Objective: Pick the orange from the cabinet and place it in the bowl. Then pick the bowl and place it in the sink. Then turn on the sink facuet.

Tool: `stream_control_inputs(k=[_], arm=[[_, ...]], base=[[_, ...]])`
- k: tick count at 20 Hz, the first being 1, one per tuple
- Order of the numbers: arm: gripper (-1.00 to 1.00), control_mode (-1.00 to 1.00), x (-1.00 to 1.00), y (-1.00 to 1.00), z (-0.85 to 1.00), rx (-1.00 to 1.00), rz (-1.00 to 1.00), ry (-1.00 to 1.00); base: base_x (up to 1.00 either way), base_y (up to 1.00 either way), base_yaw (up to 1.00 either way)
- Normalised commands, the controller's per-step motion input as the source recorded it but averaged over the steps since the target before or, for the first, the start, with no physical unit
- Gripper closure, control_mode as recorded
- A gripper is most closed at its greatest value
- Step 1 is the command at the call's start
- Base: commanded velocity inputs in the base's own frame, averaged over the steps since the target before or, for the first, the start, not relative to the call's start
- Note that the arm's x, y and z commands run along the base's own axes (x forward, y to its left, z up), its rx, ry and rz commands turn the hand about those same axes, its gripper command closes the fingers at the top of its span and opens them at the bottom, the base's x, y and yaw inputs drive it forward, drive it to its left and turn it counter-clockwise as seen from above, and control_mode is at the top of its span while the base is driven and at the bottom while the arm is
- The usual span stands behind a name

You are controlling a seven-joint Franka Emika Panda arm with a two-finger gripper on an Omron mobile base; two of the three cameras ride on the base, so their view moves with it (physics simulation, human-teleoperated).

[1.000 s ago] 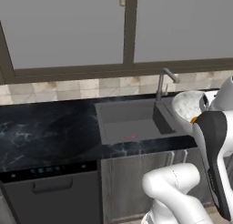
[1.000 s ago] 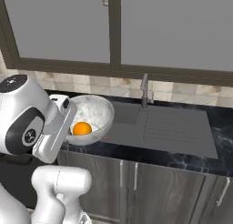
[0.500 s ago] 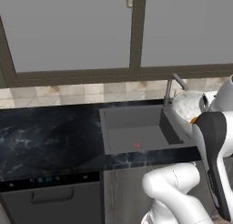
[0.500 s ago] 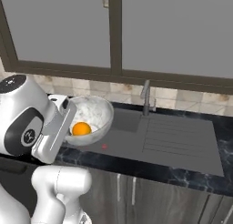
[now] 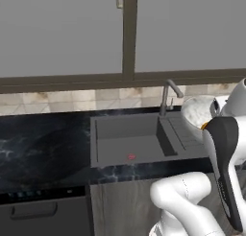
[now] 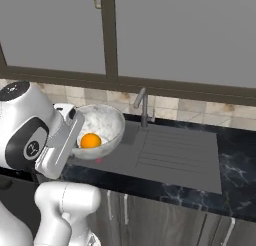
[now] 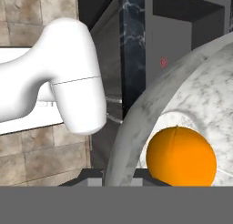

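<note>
Black marbled counter [image 5: 43, 148] with a sink [image 5: 129, 144] set into it.
The dark grey basin has 1 red drain mark [image 5: 131, 157], a ribbed drainboard [image 6: 175, 152] beside it, and the faucet [image 5: 168, 95] standing upright at its back edge by the tiled wall.

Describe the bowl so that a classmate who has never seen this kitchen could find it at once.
Start at the dark grey sink set in the black counter, under the wall cabinets. The bowl hangs above its left end, by the tap. It is round, white with grey marbling, and has an orange inside.
</note>
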Motion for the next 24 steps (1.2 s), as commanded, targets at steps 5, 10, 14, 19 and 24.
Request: stream_control_inputs(k=[5,10,14,19,24], arm=[[1.00,1.00,0.00,0.00,0.00,0.00,0.00,0.00],[1.00,1.00,0.00,0.00,0.00,0.00,0.00,0.00],[1.00,1.00,0.00,0.00,0.00,0.00,0.00,0.00],[1.00,1.00,0.00,0.00,0.00,0.00,0.00,0.00],[1.00,1.00,0.00,0.00,0.00,0.00,0.00,0.00]], base=[[0.05,-0.29,0.00],[0.24,-0.07,0.00],[0.13,-0.41,0.00],[0.06,-0.51,-0.02],[0.20,-0.22,-0.07]])
